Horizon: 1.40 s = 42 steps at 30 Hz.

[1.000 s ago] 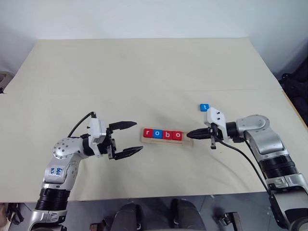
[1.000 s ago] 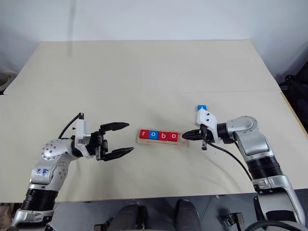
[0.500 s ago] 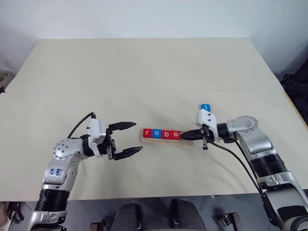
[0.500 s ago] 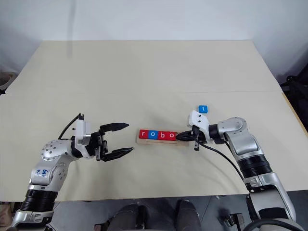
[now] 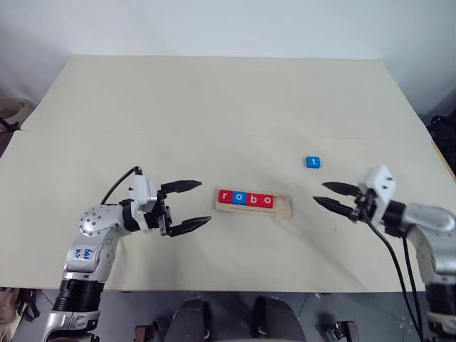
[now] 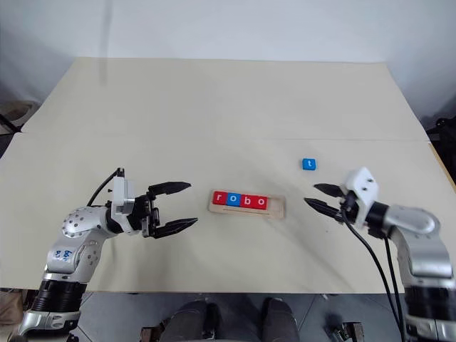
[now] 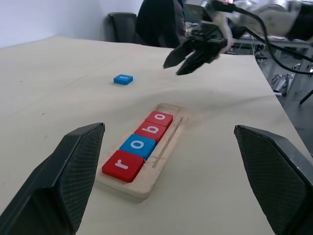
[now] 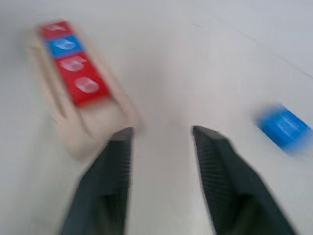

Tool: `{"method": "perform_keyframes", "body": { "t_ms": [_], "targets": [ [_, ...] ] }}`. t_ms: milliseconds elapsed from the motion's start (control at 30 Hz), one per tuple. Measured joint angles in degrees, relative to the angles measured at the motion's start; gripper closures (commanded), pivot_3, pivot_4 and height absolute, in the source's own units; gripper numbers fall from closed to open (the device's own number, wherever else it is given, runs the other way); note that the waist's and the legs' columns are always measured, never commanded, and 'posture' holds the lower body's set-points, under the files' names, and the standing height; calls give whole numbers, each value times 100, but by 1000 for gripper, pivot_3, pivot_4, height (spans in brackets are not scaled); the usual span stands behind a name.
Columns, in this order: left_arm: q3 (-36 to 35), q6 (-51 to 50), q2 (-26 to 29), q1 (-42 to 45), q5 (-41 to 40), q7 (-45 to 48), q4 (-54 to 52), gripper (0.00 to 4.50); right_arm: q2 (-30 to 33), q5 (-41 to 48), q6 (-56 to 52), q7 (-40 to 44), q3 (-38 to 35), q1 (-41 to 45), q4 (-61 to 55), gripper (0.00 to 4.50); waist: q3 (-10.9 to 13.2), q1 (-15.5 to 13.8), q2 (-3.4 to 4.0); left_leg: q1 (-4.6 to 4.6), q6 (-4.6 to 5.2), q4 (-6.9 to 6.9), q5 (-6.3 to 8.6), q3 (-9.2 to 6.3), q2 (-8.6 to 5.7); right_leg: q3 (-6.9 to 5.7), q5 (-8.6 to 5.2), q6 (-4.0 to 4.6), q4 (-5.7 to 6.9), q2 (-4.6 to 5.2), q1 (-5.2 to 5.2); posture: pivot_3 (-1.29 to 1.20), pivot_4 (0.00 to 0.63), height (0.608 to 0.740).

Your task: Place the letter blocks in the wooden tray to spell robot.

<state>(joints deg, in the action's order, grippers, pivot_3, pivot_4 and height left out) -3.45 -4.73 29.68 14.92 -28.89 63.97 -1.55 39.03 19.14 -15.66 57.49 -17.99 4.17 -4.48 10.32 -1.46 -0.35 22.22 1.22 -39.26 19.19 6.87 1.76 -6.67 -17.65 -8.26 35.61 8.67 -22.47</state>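
blue t block (image 5: 313,162) off wooden tray (image 5: 283,207), beyond its empty right end; my right gripper (image 5: 333,197) nearer, jaws apart, probably empty.

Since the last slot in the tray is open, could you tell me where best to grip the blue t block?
Probably the blue t block across two opposite side edges, from above with the right gripper: it lies flat and alone on the table, beyond the wooden tray.
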Motion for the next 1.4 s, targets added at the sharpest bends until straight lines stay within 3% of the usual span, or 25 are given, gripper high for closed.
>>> {"method": "perform_keyframes", "body": {
  "t_ms": [133,267,400,633,967,1167,1267,1400],
  "targets": [
    [-29,26,-38,88,0,-15,185,0,-365,46,124,-492,-419,-938,-298,54,-1,20,1,-7,0,0,0,1,1,10,1,2,2,-2,1,0,150,740],
    [-57,57,-32,277,0,26,317,0,-841,186,319,-1033,-680,-1266,-535,20,-4,77,6,-13,0,2,0,-1,5,15,2,4,6,-7,1,0,150,740],
    [-54,70,-28,286,5,125,492,0,-923,271,266,-1242,-624,-1221,-586,20,-6,108,10,-12,0,3,0,0,4,17,2,4,4,-6,-1,0,150,740],
    [-33,121,-45,449,18,192,507,0,-778,232,-518,-1802,-56,213,-331,20,-7,160,11,-11,-1,3,-1,-2,4,16,1,5,6,-6,-2,0,150,740],
    [3,175,-152,275,47,115,441,0,-881,-438,-1824,-2986,851,2857,1752,20,-7,172,12,-3,0,2,-1,-1,6,14,1,5,8,-5,-10,0,150,740],
    [2,175,-171,235,54,25,388,0,-1241,-727,-1862,-3510,983,3610,2652,20,-7,174,12,0,0,3,-1,0,5,12,1,5,8,-4,-11,0,150,740],
    [-4,176,-168,204,55,-21,350,0,-1384,-773,-1970,-3589,1080,3631,2733,601,-7,181,12,1,0,3,-1,0,5,13,1,5,8,-4,-12,0,150,740],
    [-5,176,-166,120,55,-66,218,0,-1436,-828,-2192,-3733,1108,3614,2547,2006,-7,190,12,0,-1,3,-1,-1,7,12,1,5,9,-5,-12,0,150,740]
  ]
}}
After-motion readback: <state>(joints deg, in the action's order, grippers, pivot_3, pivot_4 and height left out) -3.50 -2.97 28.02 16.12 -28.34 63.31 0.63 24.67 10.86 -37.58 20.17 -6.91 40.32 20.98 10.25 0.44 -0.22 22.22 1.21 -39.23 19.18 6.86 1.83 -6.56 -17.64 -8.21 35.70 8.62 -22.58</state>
